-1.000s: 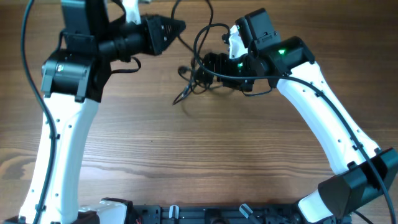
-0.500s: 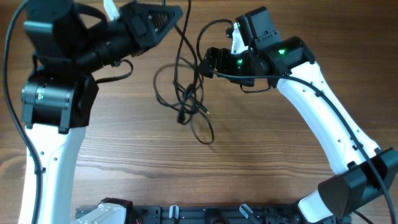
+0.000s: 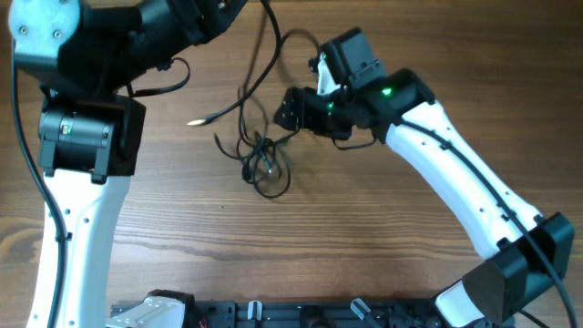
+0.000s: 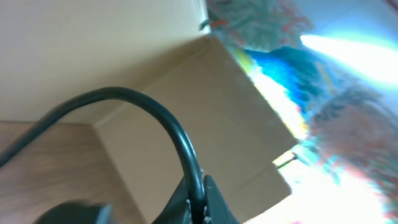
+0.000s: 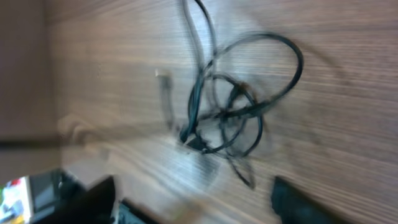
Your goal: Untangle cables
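Jaws on the left are pinched on one strand (image 4: 121,93), which arcs into them in the left wrist view. The left arm (image 3: 86,137) holds them up at the far edge of the table (image 3: 364,237). Right jaws are spread with nothing between them, near the knot but apart from it. I see the cables (image 3: 261,164) tangled left of centre, toward the far edge, with a silvery plug (image 3: 196,119) poking toward the left edge. Bare wood runs from the knot to the near edge and toward the right edge.
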Tool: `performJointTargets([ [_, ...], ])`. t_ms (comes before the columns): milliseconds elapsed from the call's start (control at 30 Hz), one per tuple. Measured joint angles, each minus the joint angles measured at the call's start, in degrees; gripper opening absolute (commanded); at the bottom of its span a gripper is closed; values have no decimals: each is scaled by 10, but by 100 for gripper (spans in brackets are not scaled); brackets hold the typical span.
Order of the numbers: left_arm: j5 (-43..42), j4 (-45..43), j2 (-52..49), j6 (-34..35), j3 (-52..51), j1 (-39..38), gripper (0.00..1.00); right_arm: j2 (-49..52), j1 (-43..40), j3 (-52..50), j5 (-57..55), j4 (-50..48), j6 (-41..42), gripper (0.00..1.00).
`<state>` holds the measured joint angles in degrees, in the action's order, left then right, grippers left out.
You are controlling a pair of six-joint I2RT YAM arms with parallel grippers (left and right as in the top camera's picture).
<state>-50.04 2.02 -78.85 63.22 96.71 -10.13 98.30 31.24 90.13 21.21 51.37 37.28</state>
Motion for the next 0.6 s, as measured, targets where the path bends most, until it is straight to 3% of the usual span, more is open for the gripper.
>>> performJointTargets([
  [133,-14,2,0,45,1,13,4,0,-10,-25,-48,9,16,68],
  [233,-13,152,2,7,6,55,4,0,-30,-26,-56,19,14,85],
  [333,9,257,2,-41,4,65,4,0,-38,-26,-61,22,16,87],
  [400,8,196,1,-36,0,64,4,0,-38,-26,-60,17,15,94],
  [467,6,-49,-2,47,-7,63,4,0,-38,-27,-54,9,10,95],
  [500,21,-214,-5,117,-4,62,4,0,-38,-27,-52,6,8,96],
  [567,70,-359,4,218,2,61,4,0,-38,-27,-48,9,2,97],
  [600,100,-380,12,262,3,61,4,0,-38,-27,-47,10,0,97],
])
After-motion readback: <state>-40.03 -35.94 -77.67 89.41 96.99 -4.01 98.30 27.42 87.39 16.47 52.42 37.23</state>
